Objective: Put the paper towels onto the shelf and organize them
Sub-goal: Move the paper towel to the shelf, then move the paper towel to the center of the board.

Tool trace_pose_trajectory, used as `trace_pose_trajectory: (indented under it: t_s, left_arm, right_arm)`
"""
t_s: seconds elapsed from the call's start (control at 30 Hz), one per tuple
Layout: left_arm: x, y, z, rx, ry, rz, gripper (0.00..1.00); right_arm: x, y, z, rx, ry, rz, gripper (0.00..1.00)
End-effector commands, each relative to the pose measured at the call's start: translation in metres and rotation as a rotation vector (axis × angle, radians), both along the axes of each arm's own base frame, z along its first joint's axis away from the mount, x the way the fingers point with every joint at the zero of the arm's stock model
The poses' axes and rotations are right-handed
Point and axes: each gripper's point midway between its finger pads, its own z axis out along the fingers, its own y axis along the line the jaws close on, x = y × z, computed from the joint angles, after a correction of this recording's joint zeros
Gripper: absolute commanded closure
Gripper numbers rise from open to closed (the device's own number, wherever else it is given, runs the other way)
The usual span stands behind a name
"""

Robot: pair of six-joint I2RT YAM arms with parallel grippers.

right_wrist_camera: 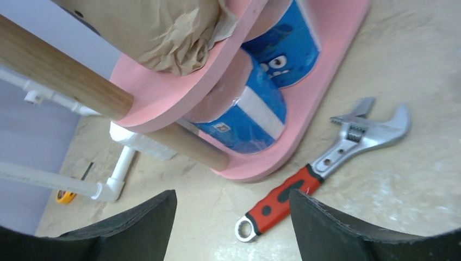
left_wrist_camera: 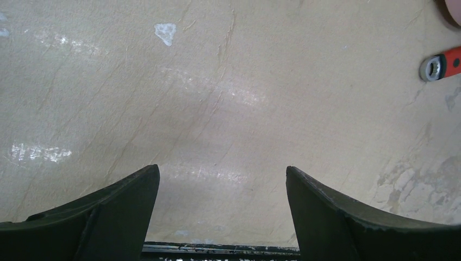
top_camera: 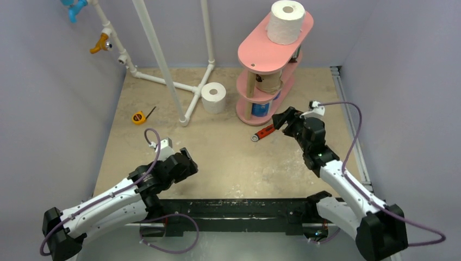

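Your right gripper (right_wrist_camera: 232,194) sits well above the table just beside the shelf (top_camera: 260,51), fingers spread with nothing between them. It faces the bottom board, where two blue-wrapped rolls (right_wrist_camera: 247,111) are tucked in. The tan roll (right_wrist_camera: 157,27) fills the middle board and a white roll (top_camera: 286,22) stands upright on top, so each level is in use. One loose white roll (top_camera: 213,98) stands on the table (top_camera: 228,157) just beside the pipe frame (top_camera: 163,60), near the shelf but not on it (likely your next pick). Your left gripper (left_wrist_camera: 223,174) hangs over bare table with its fingers apart and empty, well apart from every roll, presumably parked clear. The wrench (right_wrist_camera: 321,163) lies just beside the shelf's foot; mind it when you swing across.
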Motion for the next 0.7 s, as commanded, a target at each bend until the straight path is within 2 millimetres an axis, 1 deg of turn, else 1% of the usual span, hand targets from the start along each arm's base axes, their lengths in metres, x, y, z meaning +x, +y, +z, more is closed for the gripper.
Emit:
trace_pose_trajectory:
  t_s: [0.0,0.07,0.13,0.2,0.27,0.37,0.43,0.5,0.6,0.67]
  left_arm:
    - [0.01,0.003,0.013,0.001,-0.063,0.019,0.14]
    - [0.013,0.001,0.016,-0.001,-0.076,0.014,0.14]
    - [0.016,-0.001,0.022,0.006,-0.091,0.011,0.13]
    - [0.021,-0.001,0.029,0.017,-0.107,0.012,0.12]
    - [0.027,-0.004,0.038,0.029,-0.128,0.008,0.11]
    - [0.041,-0.009,0.049,0.044,-0.152,0.0,0.1]
    - [0.052,-0.013,0.051,0.06,-0.146,-0.008,0.09]
    - [0.063,-0.01,0.045,0.037,-0.077,0.011,0.08]
    - [0.077,-0.018,0.041,-0.029,-0.025,0.006,0.08]
    - [0.087,-0.026,0.046,-0.058,-0.028,0.017,0.08]
  right_arm:
    - [-0.028,-0.035,-0.008,-0.029,0.071,-0.145,0.21]
    - [-0.039,-0.038,-0.009,-0.013,0.092,-0.153,0.17]
    - [-0.047,-0.033,-0.007,0.021,0.098,-0.127,0.14]
    - [-0.053,-0.025,-0.006,0.031,0.093,-0.066,0.15]
    - [-0.058,-0.016,-0.01,0.039,0.1,-0.014,0.16]
    - [-0.063,-0.007,-0.02,0.032,0.127,0.049,0.17]
    - [-0.066,-0.006,-0.029,0.016,0.153,0.068,0.18]
    - [-0.068,-0.006,-0.037,0.003,0.17,0.074,0.18]
    - [-0.074,-0.005,-0.046,-0.002,0.184,0.094,0.18]
    - [-0.078,-0.004,-0.053,0.0,0.19,0.105,0.18]
